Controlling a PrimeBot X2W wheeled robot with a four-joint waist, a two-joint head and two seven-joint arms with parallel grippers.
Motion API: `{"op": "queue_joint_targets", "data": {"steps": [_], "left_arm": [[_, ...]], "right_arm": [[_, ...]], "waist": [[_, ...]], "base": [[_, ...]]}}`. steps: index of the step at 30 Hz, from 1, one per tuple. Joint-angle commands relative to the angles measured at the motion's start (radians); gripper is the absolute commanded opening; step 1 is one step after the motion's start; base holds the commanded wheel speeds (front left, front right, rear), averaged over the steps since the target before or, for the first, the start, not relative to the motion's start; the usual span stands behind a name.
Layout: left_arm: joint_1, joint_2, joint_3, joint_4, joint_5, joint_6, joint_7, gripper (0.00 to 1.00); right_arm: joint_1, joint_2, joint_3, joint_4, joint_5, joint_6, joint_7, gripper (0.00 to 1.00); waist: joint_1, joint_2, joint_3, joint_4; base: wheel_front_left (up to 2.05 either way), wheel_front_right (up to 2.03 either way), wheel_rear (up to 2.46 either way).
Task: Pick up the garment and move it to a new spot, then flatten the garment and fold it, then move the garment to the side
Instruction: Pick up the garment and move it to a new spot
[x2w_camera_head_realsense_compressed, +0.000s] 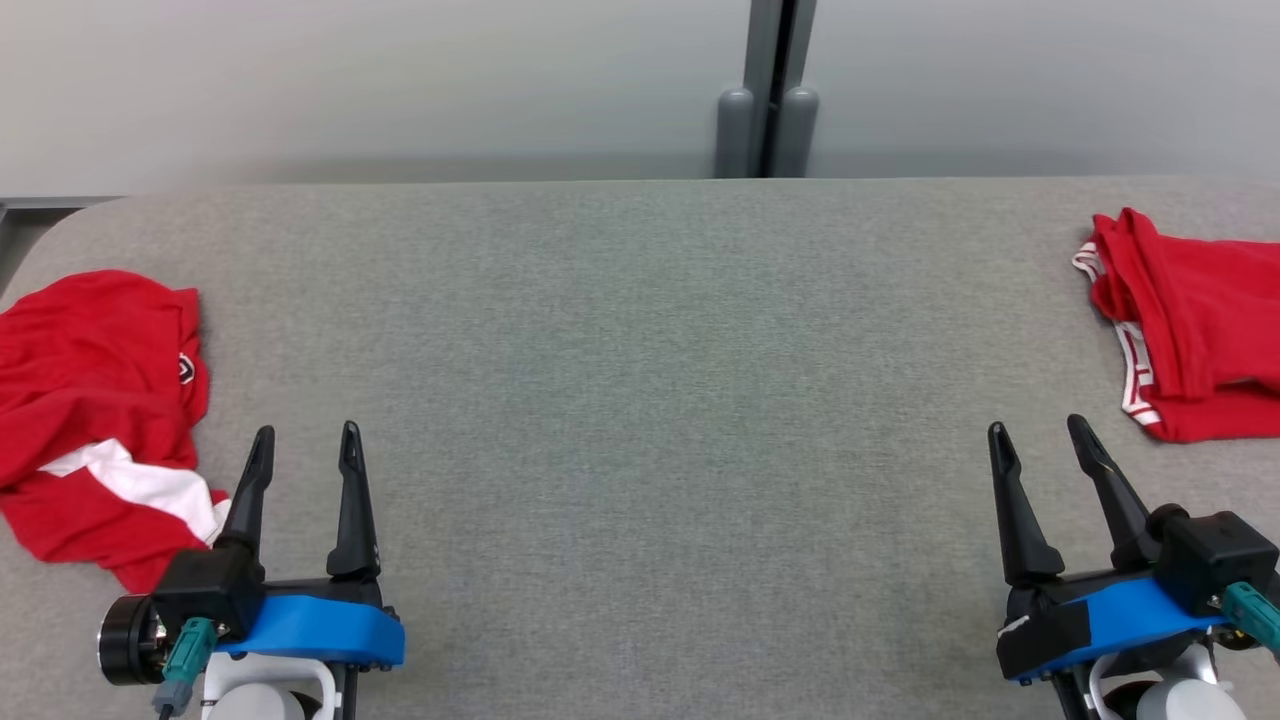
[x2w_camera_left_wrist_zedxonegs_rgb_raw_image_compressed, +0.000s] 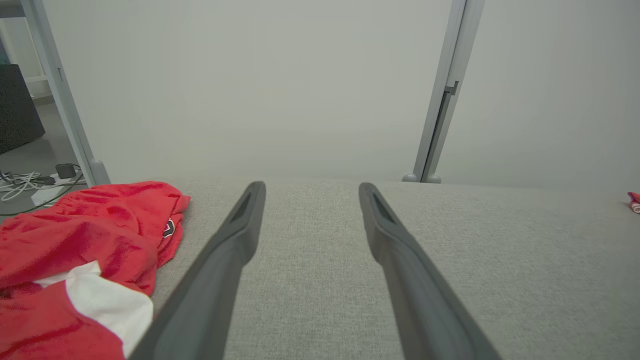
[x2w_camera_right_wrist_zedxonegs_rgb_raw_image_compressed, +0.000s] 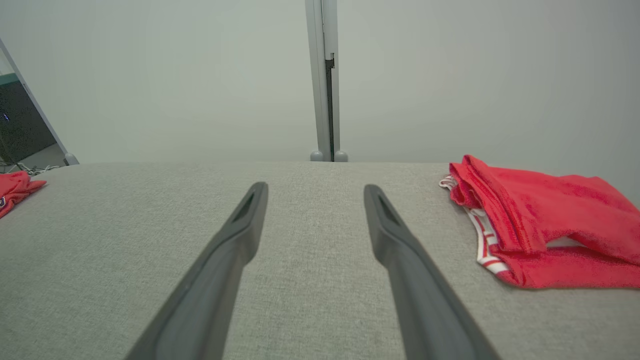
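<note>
Grey fabric tabletop (x2w_camera_head_realsense_compressed: 640, 330); crumpled red garment (x2w_camera_head_realsense_compressed: 90, 400) at left, beside left gripper (x2w_camera_head_realsense_compressed: 306, 433), jaws wide, empty; right gripper (x2w_camera_head_realsense_compressed: 1037, 427) wide, empty; second red garment (x2w_camera_head_realsense_compressed: 1190, 320), seemingly folded, far right

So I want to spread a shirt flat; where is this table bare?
The grey middle of the table is bare, between the crumpled red garment at its left end and the folded red garment at its right, from the open left gripper and right gripper back to the far edge. Both ends are crowded.
</note>
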Motion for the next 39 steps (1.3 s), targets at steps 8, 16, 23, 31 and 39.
{"op": "queue_joint_targets", "data": {"steps": [8,16,23,31,39], "left_arm": [[-0.025,0.012,0.015,0.011,0.006,0.022,-0.005,1.00],[-0.025,0.023,0.039,0.009,-0.011,0.042,-0.005,1.00],[-0.001,0.030,0.055,-0.004,-0.023,0.057,-0.005,1.00],[0.014,0.038,0.063,-0.019,-0.035,0.064,-0.005,1.00],[-0.088,0.065,0.092,-0.014,-0.067,0.057,0.001,1.00]], "right_arm": [[0.011,0.004,0.014,-0.019,-0.011,0.000,0.010,1.00],[0.001,0.004,0.025,-0.020,-0.016,0.000,0.026,1.00],[-0.005,-0.005,0.032,-0.016,-0.018,0.000,0.036,1.00],[-0.005,-0.007,0.037,-0.010,-0.015,0.000,0.042,1.00],[-0.031,-0.030,0.034,-0.031,-0.016,0.000,0.052,1.00]], "waist": [[0.0000,0.0000,0.012,0.096],[0.0000,0.0000,0.025,0.223],[0.0000,0.0000,0.029,0.314],[0.0000,0.0000,0.030,0.350],[0.0000,0.0000,0.068,0.324]], "base": [[0.00,0.00,0.00],[0.00,0.00,0.00],[0.00,0.00,0.00],[0.00,0.00,0.00],[0.00,0.00,0.00]]}}
